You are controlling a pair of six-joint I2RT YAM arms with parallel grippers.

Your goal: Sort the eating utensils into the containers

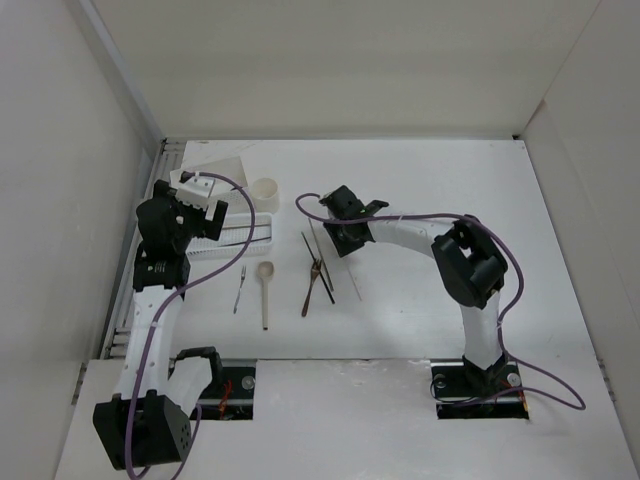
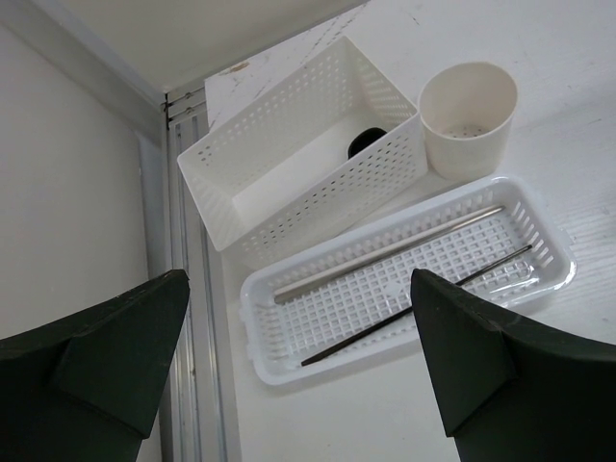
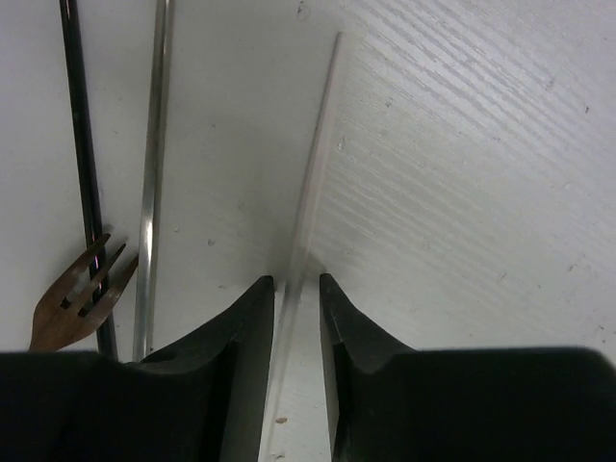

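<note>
My left gripper (image 2: 303,327) is open and empty, held above the near end of the ribbed tray (image 2: 265,337), which holds a metal chopstick (image 2: 385,252) and a dark chopstick (image 2: 414,306). The open box (image 2: 289,207) holds a dark spoon (image 2: 364,142). The cup (image 2: 467,115) looks empty. My right gripper (image 3: 296,279) is low over the table. Its jaws are narrowly open astride a pale chopstick (image 3: 313,173), with a gap on the right side. A dark chopstick (image 3: 82,144), a metal chopstick (image 3: 152,173) and the brown wooden fork (image 3: 82,298) lie to its left.
In the top view the thin metal fork (image 1: 240,288) and the pale wooden spoon (image 1: 265,292) lie on the table left of the chopstick pile (image 1: 318,268). The containers stand at the back left by the wall rail (image 1: 150,215).
</note>
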